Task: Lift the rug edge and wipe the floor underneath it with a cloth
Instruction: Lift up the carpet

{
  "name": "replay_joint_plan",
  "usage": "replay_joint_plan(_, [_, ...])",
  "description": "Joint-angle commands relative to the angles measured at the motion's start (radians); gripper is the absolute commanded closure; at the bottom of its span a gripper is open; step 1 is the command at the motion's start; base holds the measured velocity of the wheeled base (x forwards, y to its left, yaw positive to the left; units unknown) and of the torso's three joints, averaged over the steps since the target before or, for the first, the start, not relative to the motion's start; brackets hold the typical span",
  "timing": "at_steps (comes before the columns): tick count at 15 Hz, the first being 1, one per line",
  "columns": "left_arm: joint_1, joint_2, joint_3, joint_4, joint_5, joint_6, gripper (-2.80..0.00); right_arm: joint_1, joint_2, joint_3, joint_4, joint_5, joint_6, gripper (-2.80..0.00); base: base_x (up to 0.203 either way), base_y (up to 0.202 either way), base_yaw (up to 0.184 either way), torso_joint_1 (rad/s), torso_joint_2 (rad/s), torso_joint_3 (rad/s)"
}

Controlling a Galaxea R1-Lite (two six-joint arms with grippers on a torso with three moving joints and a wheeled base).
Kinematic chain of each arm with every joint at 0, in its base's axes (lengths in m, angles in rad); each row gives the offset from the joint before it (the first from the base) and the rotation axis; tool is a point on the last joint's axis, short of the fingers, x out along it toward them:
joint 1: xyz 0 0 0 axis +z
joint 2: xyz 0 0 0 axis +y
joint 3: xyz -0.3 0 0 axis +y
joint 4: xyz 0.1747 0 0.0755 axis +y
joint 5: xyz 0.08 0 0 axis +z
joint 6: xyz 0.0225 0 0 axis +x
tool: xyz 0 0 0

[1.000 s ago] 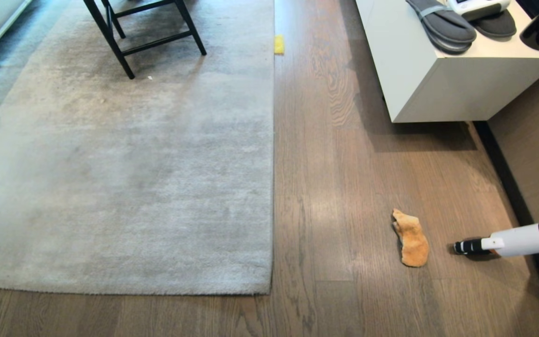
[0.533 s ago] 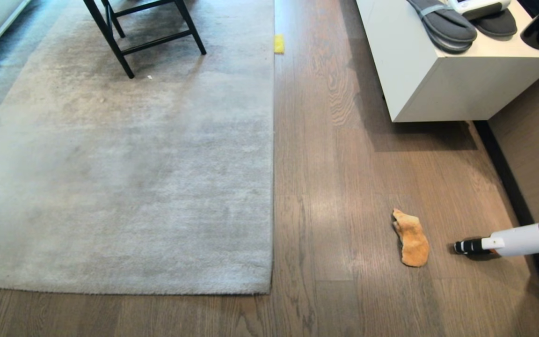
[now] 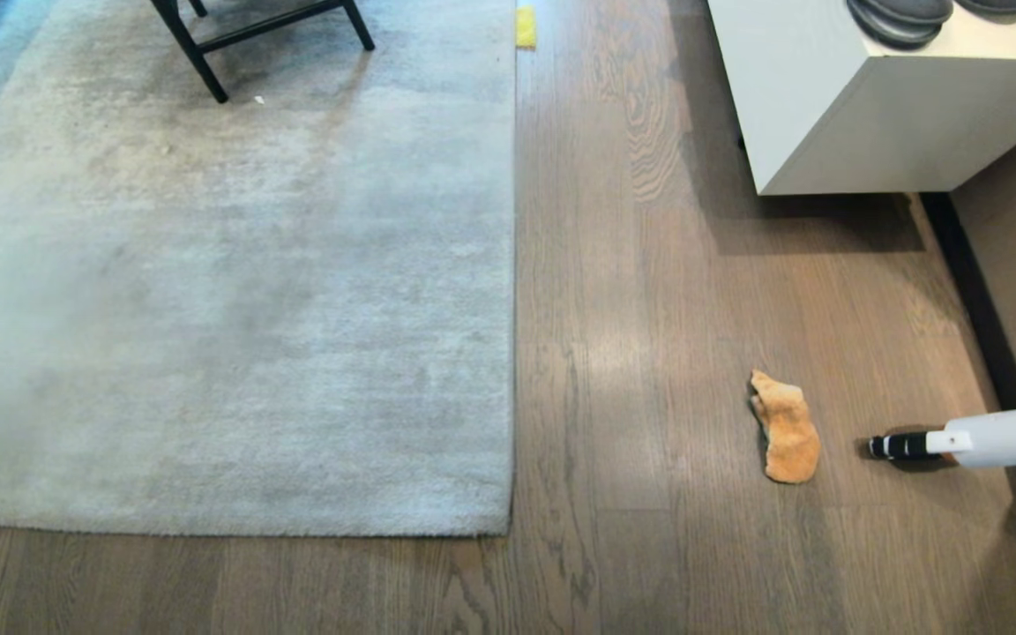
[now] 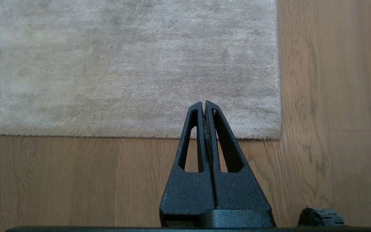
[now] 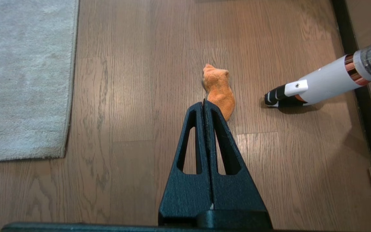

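Observation:
The light grey-beige rug (image 3: 235,291) lies flat on the brown wood-plank floor (image 3: 649,335), its near right corner (image 3: 499,525) towards me. The orange cloth (image 3: 786,428) lies crumpled on the floor to the rug's right. Neither arm shows in the head view. In the left wrist view my left gripper (image 4: 204,102) hangs shut and empty above the rug (image 4: 124,64), near its corner. In the right wrist view my right gripper (image 5: 203,102) is shut and empty, held above the floor (image 5: 134,96) just short of the cloth (image 5: 218,88); the rug (image 5: 21,74) is off to one side.
A white handheld vacuum (image 3: 975,438) lies on the floor right of the cloth, beside a dark baseboard (image 3: 984,335). A white cabinet (image 3: 878,106) with grey slippers (image 3: 900,13) stands at the far right. Black chair legs (image 3: 199,53) rest on the rug; a small yellow piece (image 3: 526,25) lies far up along its right edge.
The whole head view has shifted: the far things slid up and out of frame, so the camera has tilted or lowered. Nothing on the floor has moved.

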Motion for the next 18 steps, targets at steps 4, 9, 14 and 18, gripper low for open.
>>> replay_joint_plan(4, [0.000, 0.001, 0.000, 0.000, 0.003, -0.002, 0.00, -0.001, 0.000, 0.000, -0.001, 0.000, 0.001, 0.00, 0.000, 0.000, 0.000, 0.008, 0.00, -0.199])
replay_joint_plan(9, [0.000, 0.001, 0.000, 0.000, 0.003, -0.007, 0.00, -0.001, 0.000, 0.000, -0.001, 0.000, 0.001, 0.00, 0.000, 0.000, 0.000, 0.005, 0.00, -0.196])
replay_joint_plan(14, [0.000, 0.001, 0.000, 0.000, 0.003, -0.007, 0.00, 0.000, 0.000, 0.000, -0.001, 0.000, 0.001, 0.00, 0.000, 0.000, 0.000, 0.000, 0.00, -0.198])
replay_joint_plan(18, [0.000, 0.001, 0.000, 0.000, 0.003, -0.007, 0.00, -0.001, 0.000, 0.000, -0.001, 0.000, 0.001, 0.00, 0.000, 0.000, 0.000, 0.003, 0.00, -0.197])
